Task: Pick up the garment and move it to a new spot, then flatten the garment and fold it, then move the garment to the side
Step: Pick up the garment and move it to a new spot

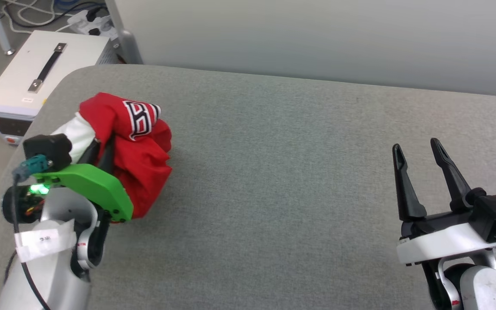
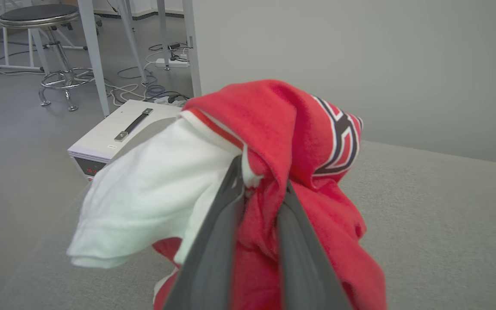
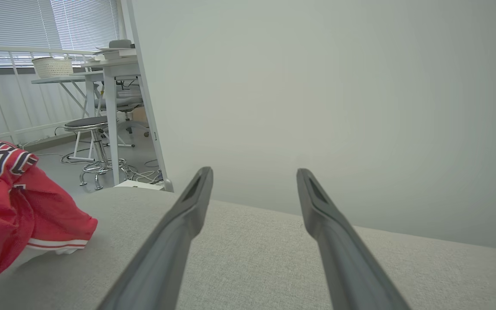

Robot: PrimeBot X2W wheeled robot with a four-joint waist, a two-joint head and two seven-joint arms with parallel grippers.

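Observation:
The garment (image 1: 140, 142) is a red jersey with a white sleeve panel and black, white-outlined lettering. It hangs bunched at the left of the grey table (image 1: 274, 172), its lower folds on or near the surface. My left gripper (image 1: 101, 153) is shut on the garment (image 2: 274, 142), its two dark fingers (image 2: 226, 206) pinching a fold of red and white cloth. My right gripper (image 1: 418, 150) stands open at the lower right, well away from the cloth, with nothing between its fingers (image 3: 187, 215). The garment (image 3: 11, 206) also lies at the left edge of the right wrist view.
A white box with a black handle (image 1: 45, 69) sits on the floor beyond the table's left corner. Cables and a power strip (image 1: 88, 21) lie behind it. A stool (image 2: 45, 26) and table legs stand further back. A pale wall (image 1: 317, 38) borders the table's far edge.

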